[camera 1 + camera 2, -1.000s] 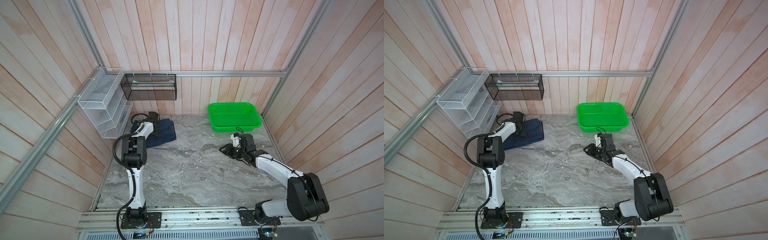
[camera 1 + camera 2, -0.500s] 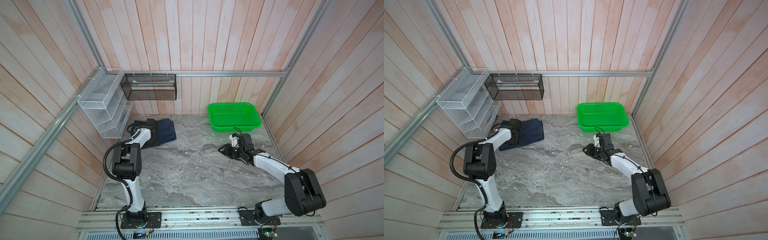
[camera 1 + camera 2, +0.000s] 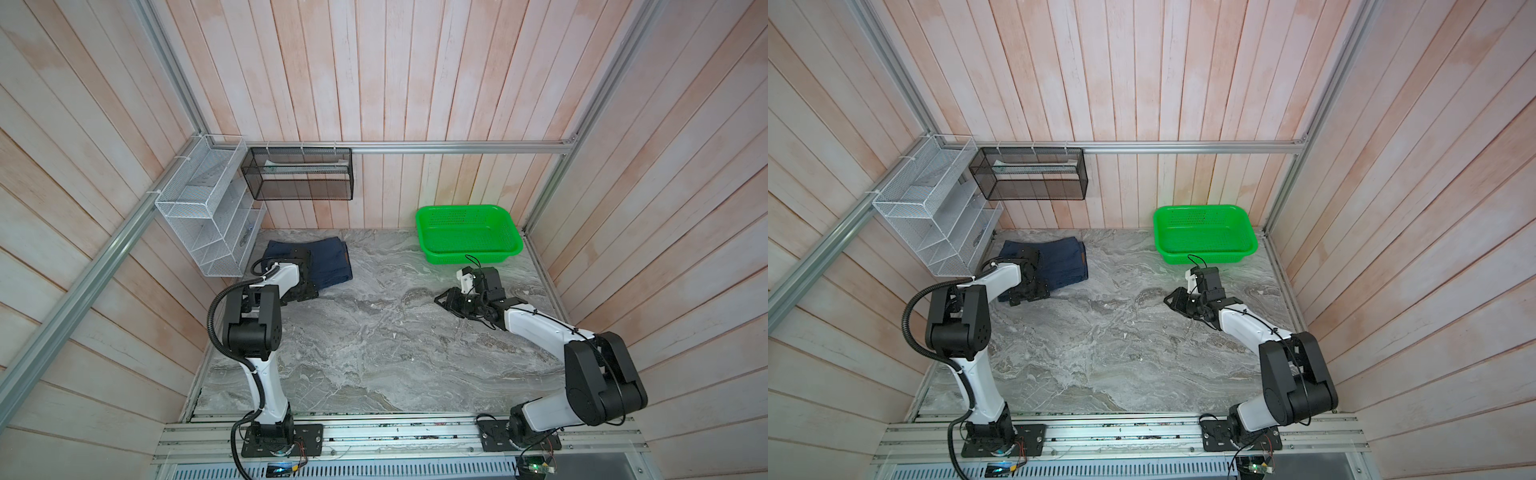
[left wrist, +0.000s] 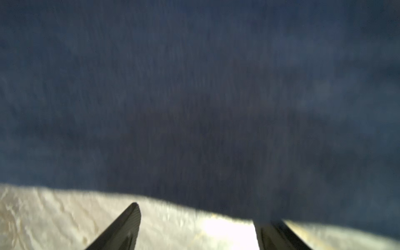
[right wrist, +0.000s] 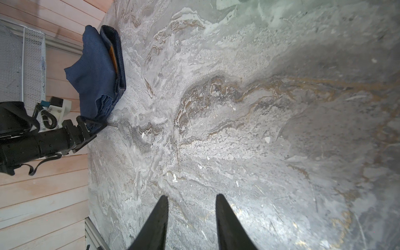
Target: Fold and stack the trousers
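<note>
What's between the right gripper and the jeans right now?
Only bare marble tabletop, from the right gripper to the folded jeans; both top views show it.

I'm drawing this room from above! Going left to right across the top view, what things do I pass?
First the white wire rack → trousers → green basket.

Both top views: bright, even, sharp. Only soft shadows on table (image 3: 374,353); wall planks (image 3: 374,62) bow toward frame edges. Left wrist view: dim, heavily blurred, trousers (image 4: 194,86) a dark smear, blown-out glare bottom centre. Right wrist view: sharp, glare lower right, edges stretched.
</note>
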Controlling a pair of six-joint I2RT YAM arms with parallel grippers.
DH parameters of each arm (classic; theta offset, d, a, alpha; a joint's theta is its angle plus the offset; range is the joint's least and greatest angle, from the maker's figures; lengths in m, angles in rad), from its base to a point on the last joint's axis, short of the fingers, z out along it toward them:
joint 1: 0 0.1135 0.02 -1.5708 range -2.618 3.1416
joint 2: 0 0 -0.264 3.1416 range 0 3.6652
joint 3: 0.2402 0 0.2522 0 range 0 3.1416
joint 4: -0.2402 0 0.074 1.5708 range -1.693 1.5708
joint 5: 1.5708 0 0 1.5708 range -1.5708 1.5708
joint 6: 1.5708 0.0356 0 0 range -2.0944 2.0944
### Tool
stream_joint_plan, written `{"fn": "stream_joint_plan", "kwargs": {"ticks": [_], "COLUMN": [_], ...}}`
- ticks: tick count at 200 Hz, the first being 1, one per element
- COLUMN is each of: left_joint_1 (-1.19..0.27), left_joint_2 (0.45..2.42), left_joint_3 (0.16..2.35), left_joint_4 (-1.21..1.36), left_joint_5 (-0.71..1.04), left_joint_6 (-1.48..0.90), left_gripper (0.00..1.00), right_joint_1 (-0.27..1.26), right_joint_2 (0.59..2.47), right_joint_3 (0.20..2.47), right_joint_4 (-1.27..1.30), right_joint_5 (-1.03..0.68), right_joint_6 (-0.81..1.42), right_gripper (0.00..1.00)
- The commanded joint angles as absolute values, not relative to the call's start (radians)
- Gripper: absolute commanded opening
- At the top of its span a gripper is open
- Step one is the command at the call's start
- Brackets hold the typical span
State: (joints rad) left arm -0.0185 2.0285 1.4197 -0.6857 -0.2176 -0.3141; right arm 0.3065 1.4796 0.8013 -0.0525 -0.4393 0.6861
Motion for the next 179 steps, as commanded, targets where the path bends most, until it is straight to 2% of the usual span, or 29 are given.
{"fn": "stream_joint_plan", "kwargs": {"ticks": [1,65,92,106,140,179], "left_joint_1": [0.001,0.029,0.027,0.008,-0.095,-0.144], "left_joint_2": [2.123,2.263,2.22,2.113,1.663,1.213], "left_joint_3": [1.511,1.764,1.775,1.692,1.367,0.968], "left_joint_4": [-0.653,-0.714,-0.739,-0.696,-0.493,-0.255], "left_joint_5": [-0.257,-0.276,-0.266,-0.243,-0.195,-0.224], "left_joint_6": [-0.275,-0.175,-0.167,-0.162,-0.131,-0.202], "left_gripper": [0.83,0.83,0.83,0.83,0.82,0.84], "right_joint_1": [0.313,0.313,0.317,0.316,0.315,0.314], "right_joint_2": [1.479,1.473,1.464,1.453,1.391,1.202], "right_joint_3": [0.821,0.816,0.821,0.83,0.837,0.674], "right_joint_4": [-0.059,-0.064,-0.069,-0.08,-0.088,0.133], "right_joint_5": [-0.437,-0.434,-0.426,-0.407,-0.282,0.001], "right_joint_6": [0.687,0.69,0.685,0.669,0.583,0.471], "right_gripper": [0.38,0.38,0.38,0.38,0.38,0.38]}}
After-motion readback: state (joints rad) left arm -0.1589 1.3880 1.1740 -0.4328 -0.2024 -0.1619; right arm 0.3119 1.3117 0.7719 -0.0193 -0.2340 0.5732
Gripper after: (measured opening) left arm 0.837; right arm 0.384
